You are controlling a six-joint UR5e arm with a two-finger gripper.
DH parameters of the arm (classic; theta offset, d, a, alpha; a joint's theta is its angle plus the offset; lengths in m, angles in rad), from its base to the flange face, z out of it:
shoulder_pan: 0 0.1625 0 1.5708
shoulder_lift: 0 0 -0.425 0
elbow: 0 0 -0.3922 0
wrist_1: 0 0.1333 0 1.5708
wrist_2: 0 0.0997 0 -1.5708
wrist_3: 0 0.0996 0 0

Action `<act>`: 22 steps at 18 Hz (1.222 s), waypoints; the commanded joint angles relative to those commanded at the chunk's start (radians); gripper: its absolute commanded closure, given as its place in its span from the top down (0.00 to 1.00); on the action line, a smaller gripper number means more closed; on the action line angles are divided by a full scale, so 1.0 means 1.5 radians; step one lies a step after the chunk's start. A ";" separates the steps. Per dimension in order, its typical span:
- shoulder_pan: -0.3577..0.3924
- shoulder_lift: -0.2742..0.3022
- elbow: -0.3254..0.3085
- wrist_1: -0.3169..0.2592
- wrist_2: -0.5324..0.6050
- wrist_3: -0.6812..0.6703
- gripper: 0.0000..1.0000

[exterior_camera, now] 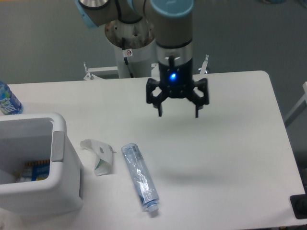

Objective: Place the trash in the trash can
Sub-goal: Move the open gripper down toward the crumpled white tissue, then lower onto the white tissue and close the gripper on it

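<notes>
A crumpled white paper scrap with a green edge (97,156) lies on the table just right of the trash can. Beside it, further right, a crushed clear bluish plastic bottle (139,177) lies lengthwise with its cap toward the front edge. The trash can (57,148), a large white boxy bin with a grey strip on its right rim, stands at the front left with some items inside. My gripper (177,115) hangs open above the table's middle, up and to the right of the crushed bottle, with nothing between its fingers.
An upright bottle with a blue label (7,99) stands at the far left edge behind the trash can. The robot's base column (129,43) rises behind the table (240,143). A dark object (299,206) sits at the front right corner.
</notes>
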 joint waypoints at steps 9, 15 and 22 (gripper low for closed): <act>-0.103 -0.101 -0.014 -0.002 -0.075 -0.046 1.00; -0.133 -0.131 -0.017 0.001 -0.103 -0.112 1.00; -0.135 -0.146 -0.024 0.001 -0.114 -0.124 1.00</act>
